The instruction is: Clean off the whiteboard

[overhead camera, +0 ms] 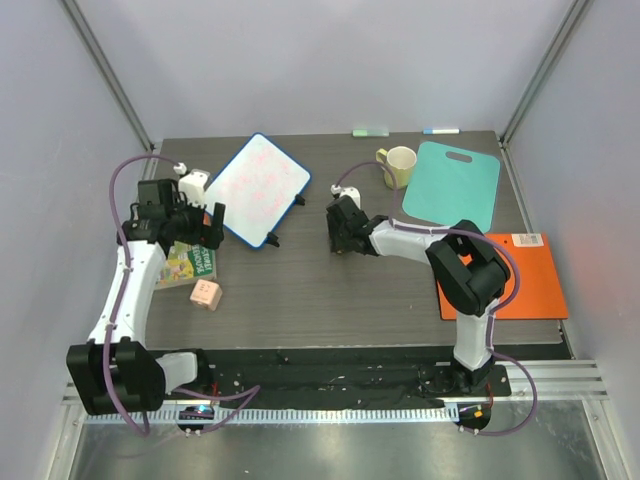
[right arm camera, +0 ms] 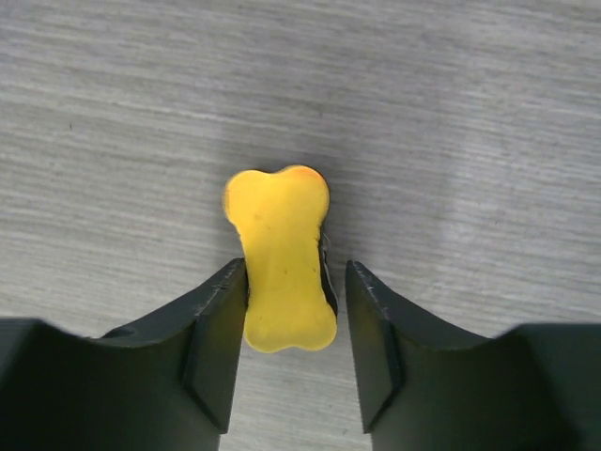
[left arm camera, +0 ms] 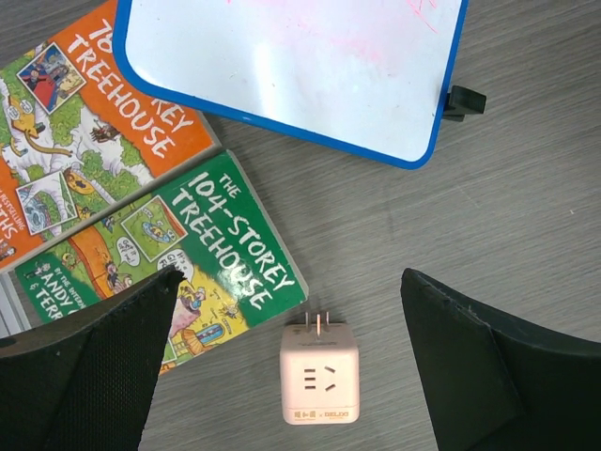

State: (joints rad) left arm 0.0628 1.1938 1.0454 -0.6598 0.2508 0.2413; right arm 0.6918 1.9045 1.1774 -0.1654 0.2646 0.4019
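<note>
**Now: eraser between our right fingers, board waiting far left**

Now we have the right gripper [right arm camera: 296,271] low over the table [overhead camera: 300,290] near its middle. Its fingers stand apart on either side of the narrow waist of a yellow bone-shaped eraser [right arm camera: 280,268]. One pad looks to be touching it, a sliver of gap shows at the other, and nothing is clamped yet. That waist is the natural place to pinch.

The whiteboard [overhead camera: 258,190] sits to the left and farther back, turned at an angle. One corner lies over the storey books [left arm camera: 178,235], and faint pink scribbles cross its face. Our left gripper [left arm camera: 291,282] hangs spread wide and empty above the storey books, with a pink plug cube [left arm camera: 319,385] on the table below.

We judge the board to be light and stiff, with a slick face and a thin blue rim. It has small black feet [left arm camera: 465,101], and we cannot tell whether they prop it up or merely stick out. A light board resting partly on books will probably skate or rock under a wiping stroke. We would therefore take it by the rim at the near corner with the left fingers and pin it there, not press on the glossy face.

The mug [overhead camera: 400,165], teal cutting board [overhead camera: 455,185] and orange folder [overhead camera: 525,280] lie well apart on the right.
</note>
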